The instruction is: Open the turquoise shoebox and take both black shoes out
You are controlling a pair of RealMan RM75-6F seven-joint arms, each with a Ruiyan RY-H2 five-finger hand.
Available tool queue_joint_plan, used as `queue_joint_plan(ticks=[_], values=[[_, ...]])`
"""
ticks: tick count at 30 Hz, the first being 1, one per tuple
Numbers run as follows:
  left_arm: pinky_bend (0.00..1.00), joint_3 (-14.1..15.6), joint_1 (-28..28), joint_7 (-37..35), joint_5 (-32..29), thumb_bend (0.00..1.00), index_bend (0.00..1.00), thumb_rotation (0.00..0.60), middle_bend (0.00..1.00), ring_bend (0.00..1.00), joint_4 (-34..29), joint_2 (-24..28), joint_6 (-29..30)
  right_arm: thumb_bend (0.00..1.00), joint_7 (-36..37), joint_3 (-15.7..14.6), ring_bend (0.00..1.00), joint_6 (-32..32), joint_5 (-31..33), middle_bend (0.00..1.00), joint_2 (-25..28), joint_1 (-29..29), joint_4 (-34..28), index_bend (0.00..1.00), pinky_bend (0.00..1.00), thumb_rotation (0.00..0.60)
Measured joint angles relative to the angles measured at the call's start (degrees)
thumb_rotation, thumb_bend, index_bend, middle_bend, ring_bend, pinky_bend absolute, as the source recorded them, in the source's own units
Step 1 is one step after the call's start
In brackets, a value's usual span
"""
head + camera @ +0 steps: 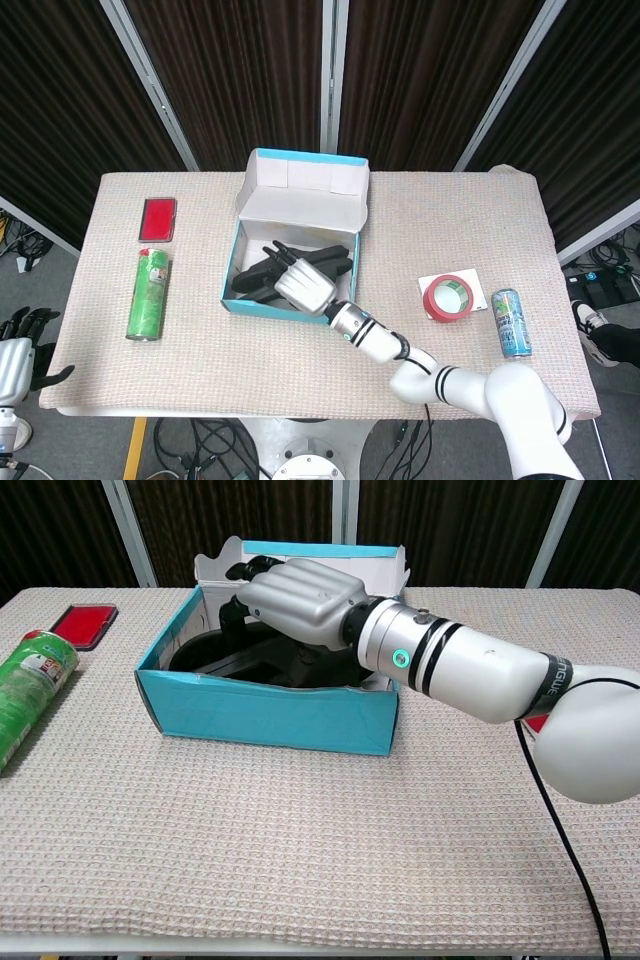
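Two black shoes [262,275] lie in the open turquoise shoebox [270,716], long axes running left to right, directly beneath the right robot hand [295,598]; its fingers curl down into the box, but whether they clamp a shoe cannot be told; the left robot hand [18,352] hangs off the desk's [300,860] left edge, fingers apart.

Bench [300,370], woven beige cover. Centre: turquoise shoebox [240,304], lid standing open at 12 o'clock, black shoes [330,262] inside. Right hand [300,284] reaching into the box from 5 o'clock, fingers [272,252] down among the shoes; grip not discernible. At 9 o'clock: red flat case [158,218], green canister [149,294] lying below it. At 3 o'clock: red tape roll [447,297] on a white card, blue can [510,322] just beside. Left hand [18,355] off the bench at 8 o'clock, holding nothing.
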Motion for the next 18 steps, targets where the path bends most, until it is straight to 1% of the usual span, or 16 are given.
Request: queue_joint_plan(ticks=[8, 12, 18], values=[[0.17, 0.08, -0.02, -0.22, -0.01, 0.02, 0.22, 0.6, 0.16, 0.08, 0.05, -0.04, -0.22, 0.12, -3.05, 0.57, 0.0, -1.83, 1.15, 0.32, -1.53, 0.76, 1.4, 0.36, 0.0, 0.6], [0.17, 0.08, 0.06, -0.38, -0.05, 0.02, 0.22, 0.6, 0.16, 0.08, 0.16, -0.07, -0.14, 0.12, -4.32, 0.87, 0.0, -3.0, 1.88, 0.31, -2.27, 1.22, 2.18, 0.33, 0.0, 0.6], [0.17, 0.07, -0.08, -0.54, -0.06, 0.02, 0.22, 0.6, 0.16, 0.08, 0.41, -0.27, -0.44, 0.12, -6.92, 0.81, 0.0, -2.68, 1.83, 0.29, -2.69, 1.37, 2.39, 0.29, 0.0, 0.6]])
